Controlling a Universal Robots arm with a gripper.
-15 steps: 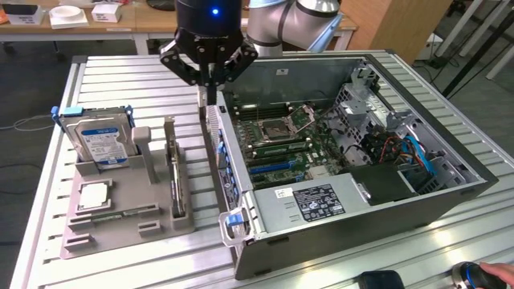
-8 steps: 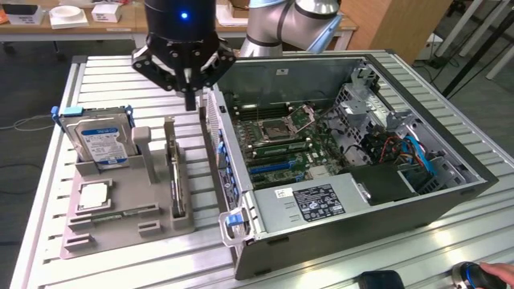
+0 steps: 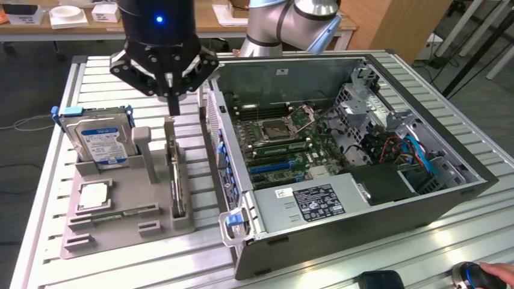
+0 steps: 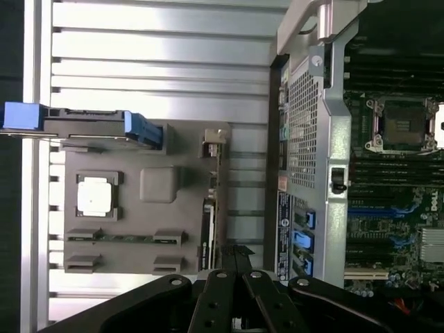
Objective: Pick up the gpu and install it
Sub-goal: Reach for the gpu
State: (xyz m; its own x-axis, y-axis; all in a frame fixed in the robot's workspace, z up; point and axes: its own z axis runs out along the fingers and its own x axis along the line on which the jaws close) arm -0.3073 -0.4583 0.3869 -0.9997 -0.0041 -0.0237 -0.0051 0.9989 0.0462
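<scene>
Our gripper is clenched shut on nothing, hanging just over the gpu, which stands on edge in the tray beside the case. We reckon it's light and stiff but fragile, so we'd pinch the bare top edge, not the chips.

- Setting: a robotics laboratory or test workshop.
- Robot arm rising behind a slotted aluminium table.
- Open computer case lying on the table, its motherboard exposed.
- Grey parts fixture beside the case, presenting a hard drive and the gpu on edge.
- Background: wooden workbench bearing white boxes; a cable on the floor.
</scene>
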